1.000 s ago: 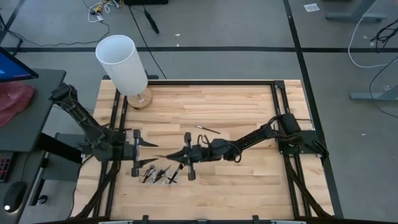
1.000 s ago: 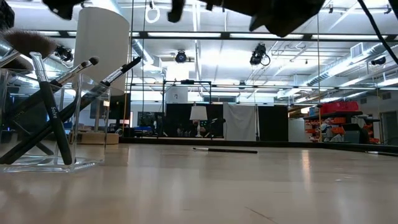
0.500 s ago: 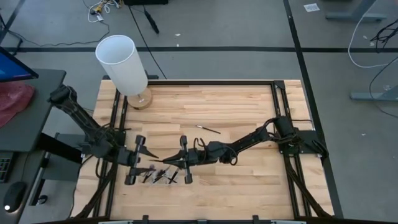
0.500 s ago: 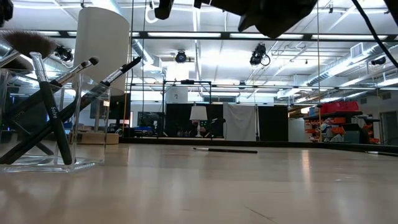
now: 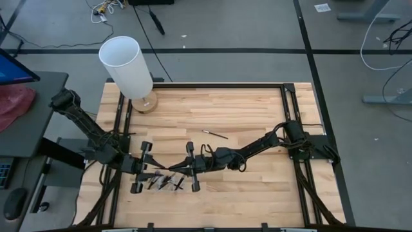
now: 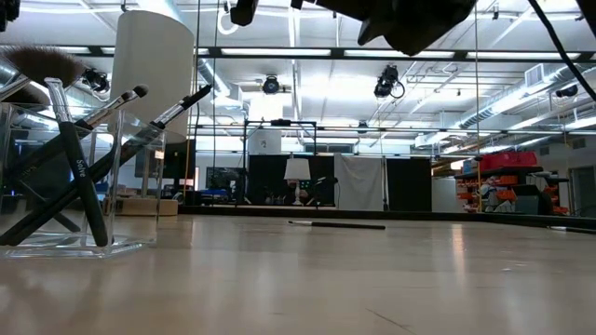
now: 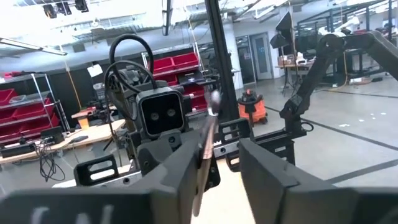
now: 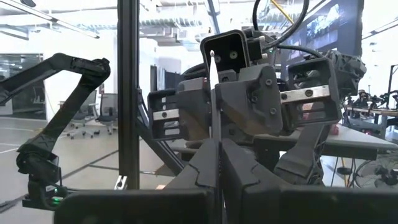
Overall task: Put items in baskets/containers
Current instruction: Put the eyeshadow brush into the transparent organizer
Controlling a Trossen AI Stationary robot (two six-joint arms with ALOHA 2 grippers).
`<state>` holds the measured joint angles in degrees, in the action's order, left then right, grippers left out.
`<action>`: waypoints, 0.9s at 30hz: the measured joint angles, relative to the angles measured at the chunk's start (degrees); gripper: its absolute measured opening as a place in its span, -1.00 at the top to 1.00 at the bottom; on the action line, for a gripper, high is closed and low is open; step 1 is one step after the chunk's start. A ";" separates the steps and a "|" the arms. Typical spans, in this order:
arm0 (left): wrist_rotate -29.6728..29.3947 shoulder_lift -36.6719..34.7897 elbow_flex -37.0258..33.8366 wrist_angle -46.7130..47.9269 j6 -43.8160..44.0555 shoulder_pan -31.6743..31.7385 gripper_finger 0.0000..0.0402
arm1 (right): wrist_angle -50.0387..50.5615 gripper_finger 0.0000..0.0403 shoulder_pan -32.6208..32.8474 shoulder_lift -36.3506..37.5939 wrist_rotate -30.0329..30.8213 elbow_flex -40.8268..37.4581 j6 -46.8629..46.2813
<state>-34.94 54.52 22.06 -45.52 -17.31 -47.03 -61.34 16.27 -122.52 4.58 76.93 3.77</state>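
My right gripper (image 5: 186,167) is shut on a slender dark brush (image 5: 168,167) that sticks out toward my left gripper (image 5: 149,168). In the left wrist view the brush (image 7: 208,124) stands between the open fingers of my left gripper (image 7: 224,142), close beside one finger. Both grippers hover over the clear tray (image 5: 165,183), where several brushes lie. In the low view the tray (image 6: 112,244) stands at the left with brushes leaning on its walls. One more brush (image 5: 215,134) lies flat on the wood farther back. My right gripper pinches the brush's shaft (image 8: 214,134) between its two fingers, coming roughly level from the table's right. The brush runs on past the fingertips along the fingers' line, tilted slightly up, lifted clear of the table. My left gripper: the brush lies close to one finger (image 7: 186,168); I cannot tell whether it touches.
A tall white cylinder (image 5: 126,66) on a round wooden base stands at the table's far left corner. Dark rails (image 5: 288,109) frame the table's sides. Bare wood (image 5: 244,116) lies across the middle and the far right.
My left gripper has swung toward the table's near edge and turned toward my right gripper, so its fingers now stand around the brush's free end. The brush stays clear of the table in my right gripper.
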 joint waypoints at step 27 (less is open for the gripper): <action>0.59 -0.20 16.66 32.90 12.80 -7.80 0.90 | 28.66 0.51 1.01 11.50 4.58 0.02 -1.33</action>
<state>-34.35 54.33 38.72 -12.62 -4.51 -54.83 -32.68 17.28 -111.02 9.15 76.95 2.44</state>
